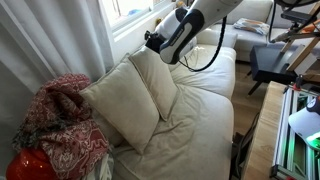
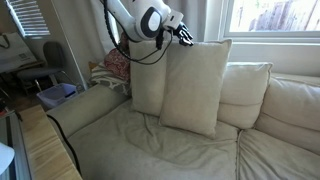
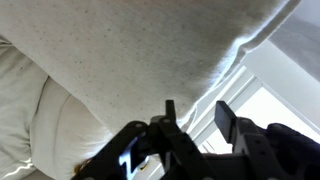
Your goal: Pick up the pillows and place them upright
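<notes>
Find both pillows (image 2: 148, 75) propped upright along the back edge of the sofa (image 2: 150, 148); note gripper (image 2: 185, 35) at top corner of the nearer pillow (image 2: 195, 88), jaws partly parted, gripping nothing; retreat straight up, avoiding toppling.

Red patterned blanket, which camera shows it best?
In an exterior view the red patterned blanket shows best: heaped at the end of the sofa beside the pillows, nearly whole. In an exterior view only a patch shows behind the pillows. The wrist view shows none.
</notes>
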`<state>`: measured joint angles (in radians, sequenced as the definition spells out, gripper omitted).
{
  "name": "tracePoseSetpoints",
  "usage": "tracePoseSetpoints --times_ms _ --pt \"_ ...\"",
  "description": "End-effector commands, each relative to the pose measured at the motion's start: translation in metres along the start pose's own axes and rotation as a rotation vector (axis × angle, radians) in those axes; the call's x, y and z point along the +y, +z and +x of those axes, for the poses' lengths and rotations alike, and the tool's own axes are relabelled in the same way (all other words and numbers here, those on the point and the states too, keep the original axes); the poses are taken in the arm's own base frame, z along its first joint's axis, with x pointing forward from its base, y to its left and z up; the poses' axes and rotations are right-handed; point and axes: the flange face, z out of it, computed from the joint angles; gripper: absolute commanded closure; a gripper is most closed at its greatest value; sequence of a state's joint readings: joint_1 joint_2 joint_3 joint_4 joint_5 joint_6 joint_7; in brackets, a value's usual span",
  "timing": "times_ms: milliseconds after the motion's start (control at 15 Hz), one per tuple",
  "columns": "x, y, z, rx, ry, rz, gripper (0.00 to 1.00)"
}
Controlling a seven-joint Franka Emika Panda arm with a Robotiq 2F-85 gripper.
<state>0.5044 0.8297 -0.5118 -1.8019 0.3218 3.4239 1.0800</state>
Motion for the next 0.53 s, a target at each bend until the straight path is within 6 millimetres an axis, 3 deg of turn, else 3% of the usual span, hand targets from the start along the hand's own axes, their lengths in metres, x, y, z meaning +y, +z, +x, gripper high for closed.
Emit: tracePoseSetpoints --times_ms 0,200,467 --pt "-0.004 -0.006 0.014 -0.003 0.008 -0.012 0.23" --pt "-0.002 -0.029 0.018 -0.104 -0.087 -0.074 0.01" --pt "0.002 -0.071 0.027 -0.229 -0.238 -0.11 0.0"
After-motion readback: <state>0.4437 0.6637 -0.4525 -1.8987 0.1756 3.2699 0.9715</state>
